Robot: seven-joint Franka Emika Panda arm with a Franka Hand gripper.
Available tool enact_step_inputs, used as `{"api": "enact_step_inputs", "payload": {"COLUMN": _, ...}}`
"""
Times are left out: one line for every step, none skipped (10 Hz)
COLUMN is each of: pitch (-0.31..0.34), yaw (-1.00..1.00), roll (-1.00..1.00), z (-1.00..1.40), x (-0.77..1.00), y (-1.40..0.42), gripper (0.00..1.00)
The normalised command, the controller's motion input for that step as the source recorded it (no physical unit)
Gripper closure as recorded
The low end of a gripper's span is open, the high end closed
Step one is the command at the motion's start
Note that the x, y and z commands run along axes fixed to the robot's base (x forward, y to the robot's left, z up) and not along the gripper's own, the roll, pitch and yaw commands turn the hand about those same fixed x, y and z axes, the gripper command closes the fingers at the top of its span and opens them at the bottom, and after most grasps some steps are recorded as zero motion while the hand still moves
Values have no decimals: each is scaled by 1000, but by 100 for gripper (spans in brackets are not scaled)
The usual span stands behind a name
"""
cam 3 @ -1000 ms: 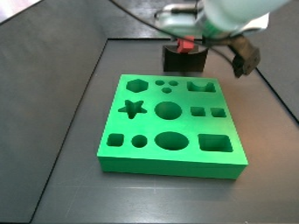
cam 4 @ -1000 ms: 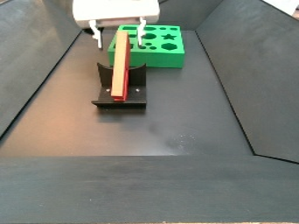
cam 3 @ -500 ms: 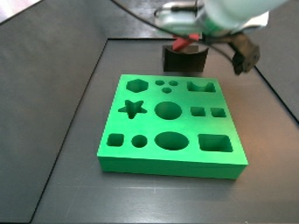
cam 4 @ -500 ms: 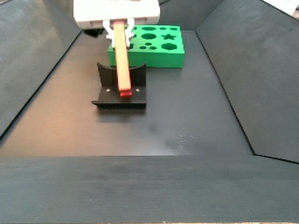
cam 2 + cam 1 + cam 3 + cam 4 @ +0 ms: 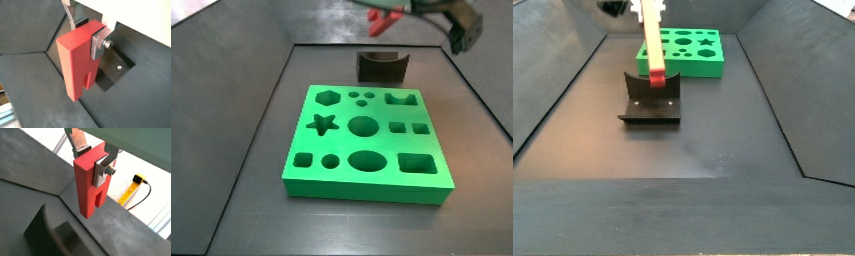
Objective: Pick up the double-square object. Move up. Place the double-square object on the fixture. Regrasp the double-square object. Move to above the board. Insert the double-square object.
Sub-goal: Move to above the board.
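The double-square object (image 5: 87, 183) is a long red block with a slot between its two prongs, and it hangs tilted from my gripper (image 5: 93, 157). A silver finger (image 5: 103, 169) presses on each flat side of its top end in both wrist views. The gripper (image 5: 90, 31) is shut on the block (image 5: 75, 62), above the dark fixture (image 5: 115, 71). In a side view the block (image 5: 651, 40) hangs just over the fixture (image 5: 651, 102), with its lower end clear of the notch. The green board (image 5: 372, 190) lies nearer the camera than the fixture (image 5: 381, 67).
Dark walls enclose the black floor (image 5: 714, 140). The board (image 5: 694, 62) lies just behind the fixture in a side view. A yellow bar (image 5: 135, 185) lies outside the enclosure. The gripper body is mostly cut off by the frame edge in both side views.
The fingers closed on the double-square object while it stood in the fixture. The gripper then rose, lifting the object out of the notch.
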Motion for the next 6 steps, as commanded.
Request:
{"api": "enact_step_inputs", "payload": {"pitch": -80, "yaw": 4, "roll": -35, "z": 1000, "x": -60, "y": 24, "gripper": 100}}
{"api": "enact_step_inputs", "payload": {"pitch": -61, "yaw": -28, "roll": -41, "z": 1000, "x": -61, "y": 22, "gripper": 100}}
{"api": "enact_step_inputs", "payload": {"pitch": -38, "yaw": -44, "roll": -40, "z": 1000, "x": -63, "y": 21, "gripper": 100}}
{"api": "enact_step_inputs", "payload": {"pitch": -3, "yaw": -56, "roll": -39, "z": 1000, "x": -64, "y": 18, "gripper": 100}}
{"api": "enact_step_inputs", "payload": {"pitch": 14, "yaw": -55, "roll": -39, "z": 1000, "x": -64, "y": 15, "gripper": 100}}
{"api": "enact_step_inputs", "payload": {"pitch": 46, "yaw": -45, "roll": -44, "z": 1000, "x": -64, "y": 11, "gripper": 100}}
